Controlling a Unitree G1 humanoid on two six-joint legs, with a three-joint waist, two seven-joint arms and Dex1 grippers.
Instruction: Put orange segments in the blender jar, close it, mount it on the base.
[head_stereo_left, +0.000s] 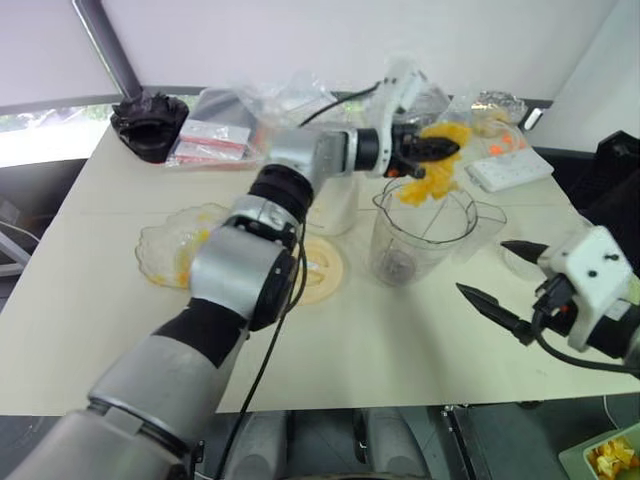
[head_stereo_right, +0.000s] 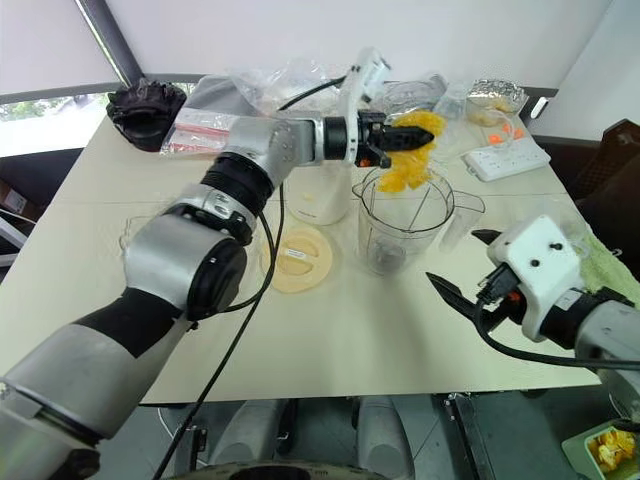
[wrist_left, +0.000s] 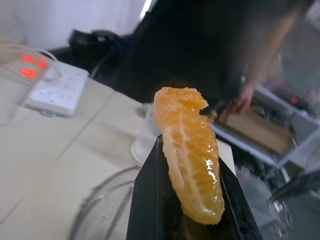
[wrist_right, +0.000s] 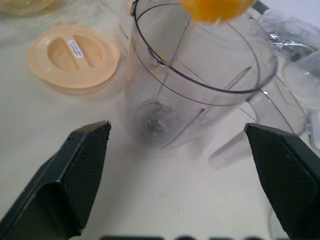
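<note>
Right pincer (head_stereo_right: 457, 265) spread and empty, just short of the blender jar (head_stereo_right: 403, 222) on the bench (head_stereo_right: 330, 340). Left pincer (head_stereo_right: 398, 140) pinching orange segments (head_stereo_right: 410, 158), apparently above the jar rim. Risk: sticky pulp clings or drops outside.

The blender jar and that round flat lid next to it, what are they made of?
The blender jar looks like clear, smooth plastic: you can see the table and its dark blades right through the wall, though glass can't be ruled out. The lid looks like matte cream plastic, solid-coloured with moulded grooves and a small sticker.
</note>
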